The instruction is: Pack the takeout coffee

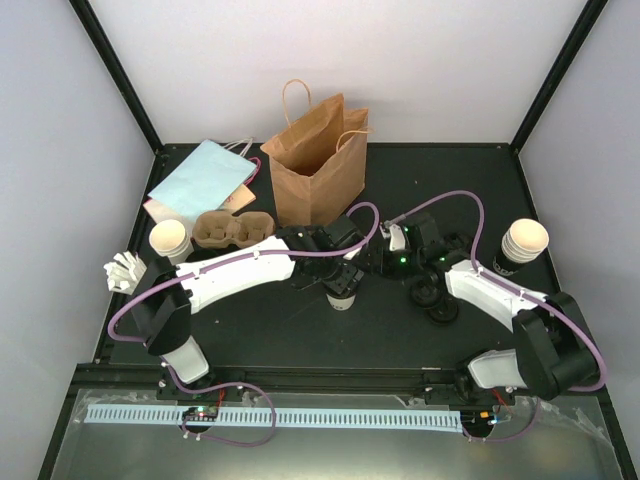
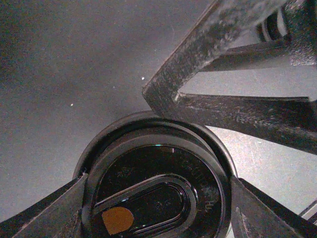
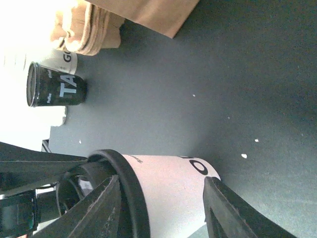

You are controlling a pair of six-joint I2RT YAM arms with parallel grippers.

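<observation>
One takeout coffee cup [image 1: 342,297] stands on the dark table in front of the brown bag [image 1: 318,165]. From above, its black lid [image 2: 148,163] fills the left wrist view. My left gripper [image 2: 158,210] is shut on this cup, a finger [image 2: 54,213] pressed to each side of the lid's rim. In the right wrist view the same cup [image 3: 171,181] shows a white wall with black lettering. My right gripper [image 3: 163,203] reaches in from the right with its fingers apart. One finger [image 3: 101,208] lies by the lid's rim and the other beside the lower wall.
A pale-blue flat bag [image 1: 203,182] and a cardboard cup carrier [image 1: 232,228] lie at the back left. Stacks of cups stand at the left [image 1: 170,241] and right [image 1: 523,246]. Loose black lids [image 1: 432,300] lie by the right arm. A black cup [image 3: 54,90] stands near the carrier.
</observation>
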